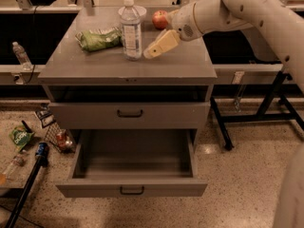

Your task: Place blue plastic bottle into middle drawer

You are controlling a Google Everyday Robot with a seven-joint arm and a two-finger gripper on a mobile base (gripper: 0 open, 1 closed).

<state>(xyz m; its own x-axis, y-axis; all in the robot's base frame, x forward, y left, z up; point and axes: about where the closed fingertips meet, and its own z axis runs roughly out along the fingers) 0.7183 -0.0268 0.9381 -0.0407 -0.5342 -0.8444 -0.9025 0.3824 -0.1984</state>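
Observation:
The blue plastic bottle (131,30) stands upright on the grey cabinet top (109,65), clear and ribbed with a white cap. My gripper (151,52) hangs over the cabinet top just right of the bottle, its tan tip a small gap from the bottle's lower half, holding nothing. The middle drawer (133,190) is pulled fully open below and its inside looks empty. The upper handled drawer (129,114) is shut.
A green bag (99,38) lies left of the bottle. A red apple (160,19) and a white bowl (137,9) sit behind it. A small clear bottle (21,55) stands on the left ledge. Clutter (57,137) lies on the floor left. A black table frame (266,103) stands right.

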